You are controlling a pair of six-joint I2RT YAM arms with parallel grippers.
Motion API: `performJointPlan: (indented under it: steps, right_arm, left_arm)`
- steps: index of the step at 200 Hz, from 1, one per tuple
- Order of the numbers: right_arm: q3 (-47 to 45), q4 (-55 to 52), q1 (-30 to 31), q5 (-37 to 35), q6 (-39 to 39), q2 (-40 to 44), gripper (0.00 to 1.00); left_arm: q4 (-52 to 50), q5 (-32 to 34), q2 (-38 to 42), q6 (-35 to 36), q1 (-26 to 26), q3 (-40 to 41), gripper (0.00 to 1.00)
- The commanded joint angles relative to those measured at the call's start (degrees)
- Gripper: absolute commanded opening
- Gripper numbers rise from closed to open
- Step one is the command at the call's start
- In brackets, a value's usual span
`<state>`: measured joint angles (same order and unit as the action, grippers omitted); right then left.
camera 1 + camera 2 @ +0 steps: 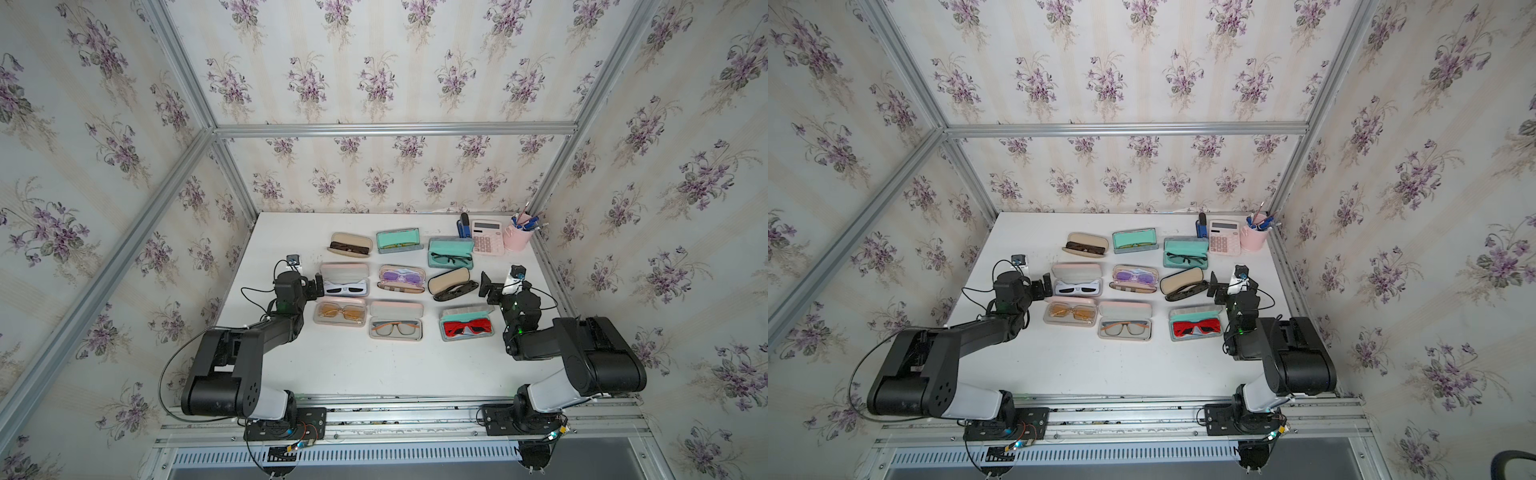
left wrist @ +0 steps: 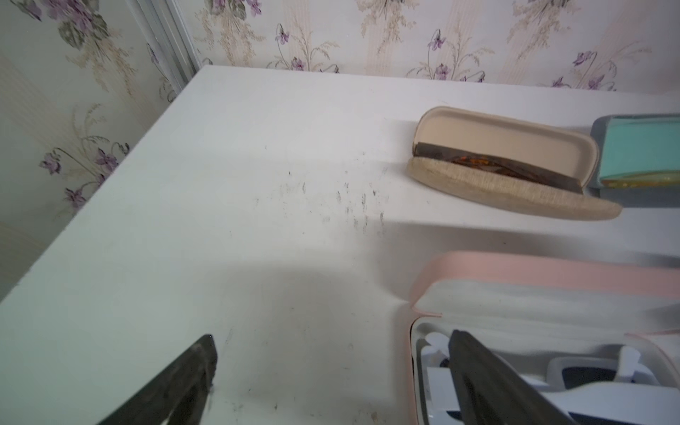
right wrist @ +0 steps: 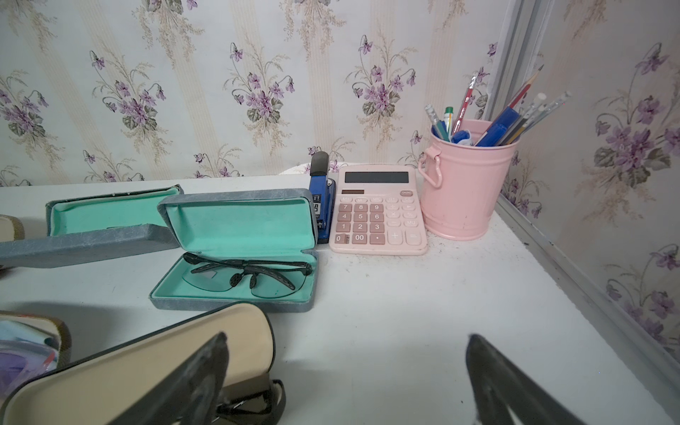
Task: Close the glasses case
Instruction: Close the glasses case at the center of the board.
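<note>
A white table (image 1: pixel 374 365) is seen in both top views, and nine glasses cases are laid on it in three rows, each lying open with its lid tipped back and a pair inside. The left gripper (image 1: pixel 318 284) is held at nine o'clock, jaws spread wide with nothing between them, just beside the pink case (image 1: pixel 344 270) in which white sunglasses (image 1: pixel 347 289) are lodged. In the left wrist view one finger (image 2: pixel 482 382) is seen over that case's end. The right gripper (image 1: pixel 484 284) is held at three o'clock, likewise spread and empty, just beside the beige-lined black case (image 1: pixel 449 279) holding black glasses (image 1: pixel 455 292). Toward twelve o'clock a beige case (image 1: pixel 351 239), a narrow teal-lined case (image 1: pixel 399 237) and a grey teal-lined case (image 3: pixel 239 224) are lined up, the last holding black-rimmed glasses (image 3: pixel 250 276). At the centre purple glasses (image 1: pixel 401 276) are held in a plaid-edged case (image 1: pixel 399 288). Toward six o'clock a second pink case (image 1: pixel 340 325), a pale case (image 1: pixel 396 309) and a grey case with red sunglasses (image 1: pixel 467 311) are set. At one o'clock a pink calculator (image 3: pixel 377 209), its keys marked 0 to 9 and 00, is placed between a blue stapler (image 3: pixel 323 206) and a pink bucket (image 3: pixel 467 191) filled with pens (image 3: pixel 496 125).
</note>
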<state>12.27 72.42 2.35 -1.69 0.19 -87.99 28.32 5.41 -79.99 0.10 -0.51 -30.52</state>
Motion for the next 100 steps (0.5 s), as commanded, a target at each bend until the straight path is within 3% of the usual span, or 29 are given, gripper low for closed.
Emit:
performJointPlan:
  steps: [1,10,30,68,100]
  right_arm:
    - [-1.27,1.11,1.63,-1.16,-1.85,4.03,0.98]
    - [-1.33,-2.37,3.04,-7.64,-1.32,8.81,0.99]
    - [0.13,-15.15,3.43,-11.81,2.97,21.55,0.98]
    - [9.31,-43.72,4.82,-8.75,8.58,40.71,0.95]
    - [19.75,-61.23,8.77,-0.75,10.95,43.60,0.91]
  left_arm:
    - [-11.53,2.83,6.00,-2.18,-0.27,-5.92,1.00]
    - [-17.49,2.67,9.39,-4.51,-0.79,-9.11,1.00]
    - [-30.51,4.15,16.42,-10.16,-2.74,-16.61,1.00]
    - [-52.57,-0.85,27.68,-23.83,-3.18,-25.81,1.00]
    - [-67.60,-5.50,33.88,-32.02,-3.09,-26.98,1.00]
